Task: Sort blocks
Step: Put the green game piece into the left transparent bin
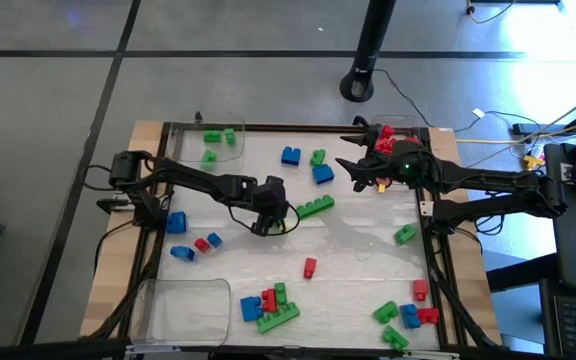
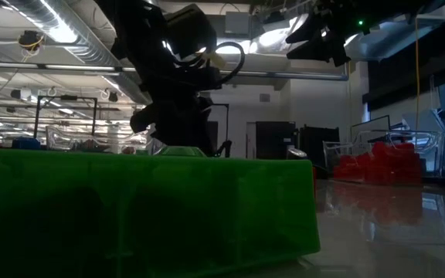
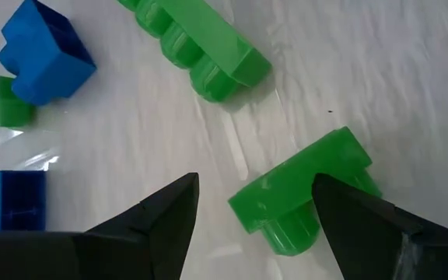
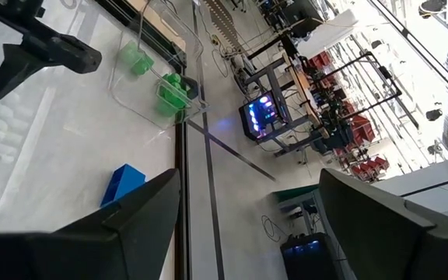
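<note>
Red, green and blue blocks lie scattered on the white table. My left gripper (image 1: 268,222) hangs low over the table's middle, open, just left of a long green block (image 1: 315,207). In the left wrist view its fingers (image 3: 257,180) straddle a small green block (image 3: 294,194) that lies flat on the table, closer to one finger. The long green block (image 3: 201,43) and a blue block (image 3: 45,50) lie beyond it. My right gripper (image 1: 360,172) is raised near the far right corner, open (image 4: 249,173) and empty. My left gripper comes down from above with one finger on each side of the small green block. One finger (image 3: 348,218) stands right against the block's side (image 3: 306,187), and I cannot tell whether it touches. The other finger is clearly apart from it.
A clear tray (image 1: 218,138) at the far left corner holds green blocks. A tray (image 1: 393,135) at the far right holds red ones. Another clear tray (image 1: 183,305) sits at the near left. A big green block (image 2: 145,208) fills the front of the low view.
</note>
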Action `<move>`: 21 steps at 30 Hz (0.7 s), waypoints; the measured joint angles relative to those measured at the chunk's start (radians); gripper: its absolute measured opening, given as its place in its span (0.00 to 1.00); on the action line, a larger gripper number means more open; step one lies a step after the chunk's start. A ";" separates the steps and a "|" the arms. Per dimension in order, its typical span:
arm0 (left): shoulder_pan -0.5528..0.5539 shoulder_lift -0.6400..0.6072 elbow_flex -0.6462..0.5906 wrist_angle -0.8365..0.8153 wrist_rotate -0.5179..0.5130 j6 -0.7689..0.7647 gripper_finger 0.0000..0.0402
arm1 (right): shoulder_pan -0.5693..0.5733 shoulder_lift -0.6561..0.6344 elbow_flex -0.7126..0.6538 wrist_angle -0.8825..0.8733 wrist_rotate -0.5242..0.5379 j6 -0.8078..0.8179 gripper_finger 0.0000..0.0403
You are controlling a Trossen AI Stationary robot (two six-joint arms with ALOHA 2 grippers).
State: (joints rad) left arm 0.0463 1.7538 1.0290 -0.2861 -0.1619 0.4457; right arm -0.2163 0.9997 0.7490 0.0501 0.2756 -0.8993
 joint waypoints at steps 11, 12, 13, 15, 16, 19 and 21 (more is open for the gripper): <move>0.000 -0.035 -0.002 -0.053 -0.007 -0.045 0.61 | 0.000 0.000 0.000 0.001 0.000 0.000 0.77; 0.001 -0.031 -0.002 -0.053 -0.008 -0.045 0.61 | 0.000 0.000 0.000 0.000 0.000 0.000 0.77; 0.001 -0.026 -0.002 -0.047 -0.007 -0.045 0.61 | 0.000 0.000 0.000 0.000 0.000 0.000 0.77; 0.002 -0.009 -0.002 -0.057 -0.007 -0.045 0.61 | 0.000 0.000 0.000 0.000 0.000 0.000 0.77; 0.002 0.000 -0.002 -0.058 -0.007 -0.045 0.61 | 0.000 0.000 0.000 0.001 0.000 0.000 0.77; 0.008 0.022 -0.002 -0.058 -0.010 -0.047 0.61 | 0.000 0.000 0.000 0.000 0.000 0.000 0.77; 0.011 0.038 0.002 -0.053 -0.010 -0.059 0.61 | 0.000 0.000 0.000 -0.001 0.000 0.000 0.77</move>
State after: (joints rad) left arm 0.0571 1.7917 1.0311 -0.3392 -0.1721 0.3871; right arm -0.2161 0.9997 0.7490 0.0495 0.2756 -0.8993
